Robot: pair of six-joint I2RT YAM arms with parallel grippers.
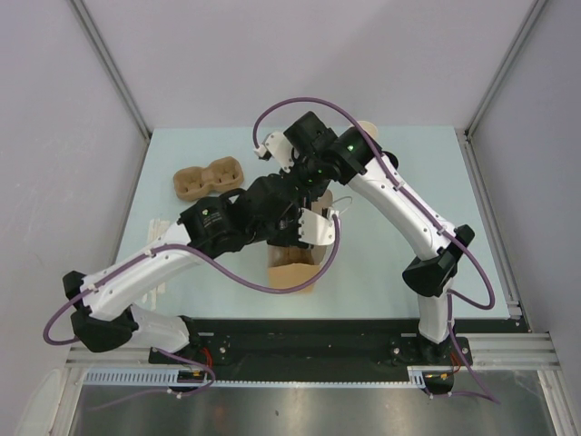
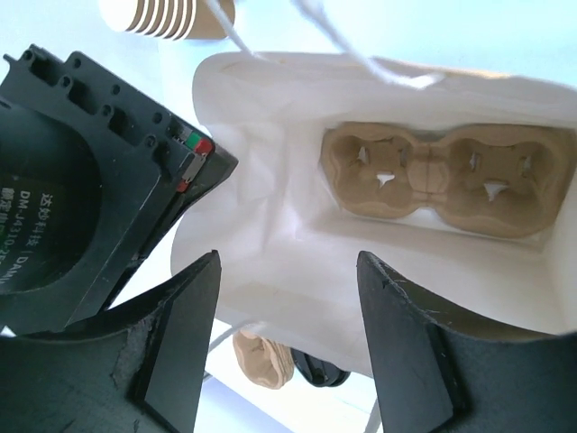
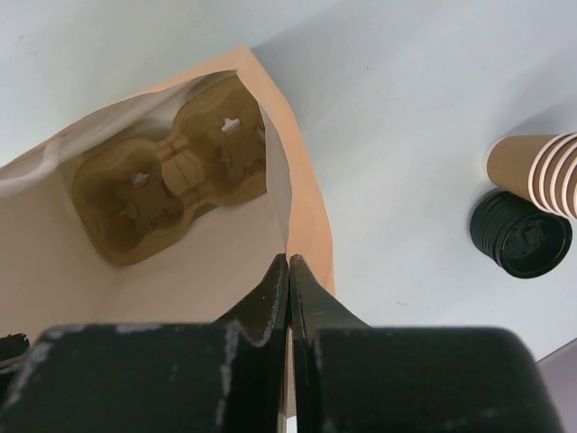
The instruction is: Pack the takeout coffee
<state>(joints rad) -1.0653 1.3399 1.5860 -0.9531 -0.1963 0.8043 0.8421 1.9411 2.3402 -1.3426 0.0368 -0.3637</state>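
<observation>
The lidded takeout coffee cup does not show in any view. A paper bag (image 1: 292, 271), tan outside and white inside, stands open at mid-table under both wrists. A pulp cup carrier (image 2: 442, 176) lies at its bottom, and it also shows in the right wrist view (image 3: 167, 185). My right gripper (image 3: 288, 262) is shut on the bag's rim (image 3: 311, 207) and holds it up. My left gripper (image 2: 288, 271) is open and empty just over the bag's mouth, by the white wall (image 2: 261, 180). In the top view both grippers are bunched over the bag, left (image 1: 309, 227), right (image 1: 313, 186).
A second pulp carrier (image 1: 211, 179) lies on the table at the back left. A stack of lidless tan cups (image 3: 541, 171) lies beside a stack of loose black lids (image 3: 520, 233) behind the bag; the cups also show in the left wrist view (image 2: 167, 16). The right arm's motor housing (image 2: 81, 180) is close to my left gripper.
</observation>
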